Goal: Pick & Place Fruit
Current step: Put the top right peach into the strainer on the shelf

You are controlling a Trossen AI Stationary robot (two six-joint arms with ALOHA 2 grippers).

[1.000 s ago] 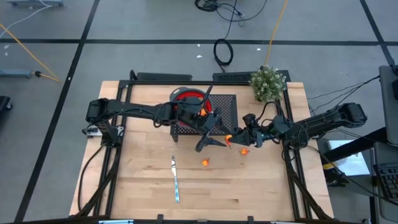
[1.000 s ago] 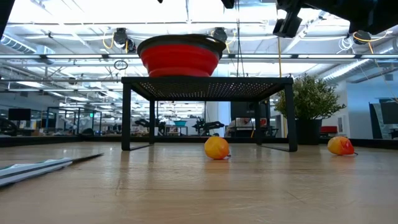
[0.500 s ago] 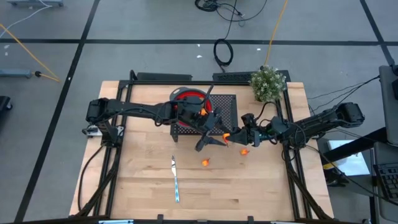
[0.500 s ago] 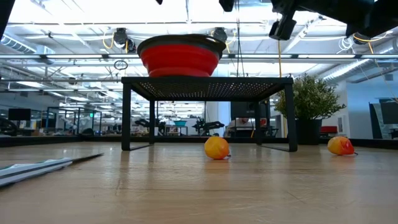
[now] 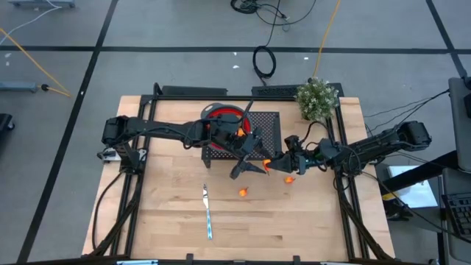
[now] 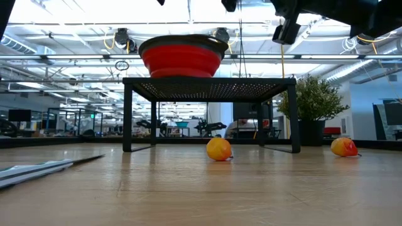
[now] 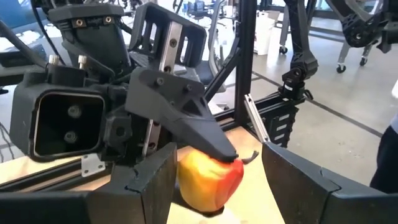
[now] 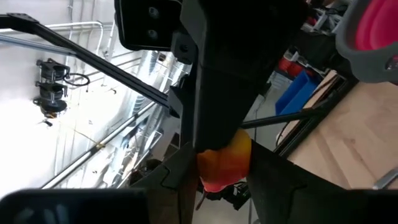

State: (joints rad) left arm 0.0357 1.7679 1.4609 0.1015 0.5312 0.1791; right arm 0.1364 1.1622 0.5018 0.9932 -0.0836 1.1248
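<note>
left hand (image 5: 259,165) spread round peach (image 7: 208,180) | right hand (image 5: 274,163) pinching it | bowl (image 6: 181,56) on rack (image 6: 210,88)

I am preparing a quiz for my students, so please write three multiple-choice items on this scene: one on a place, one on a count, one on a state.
1. Where does the red bowl stand? A on the mesh stand; B on the table; C in a hand.
2. How many fruits lie on the table? A one; B two; C four.
3. The raised fruit is: A falling free; B gripped by the right hand; C inside the bowl.
Answers: 1 A, it sits on the stand's top; 2 B, left fruit and right fruit; 3 B, its fingers clamp it.
</note>
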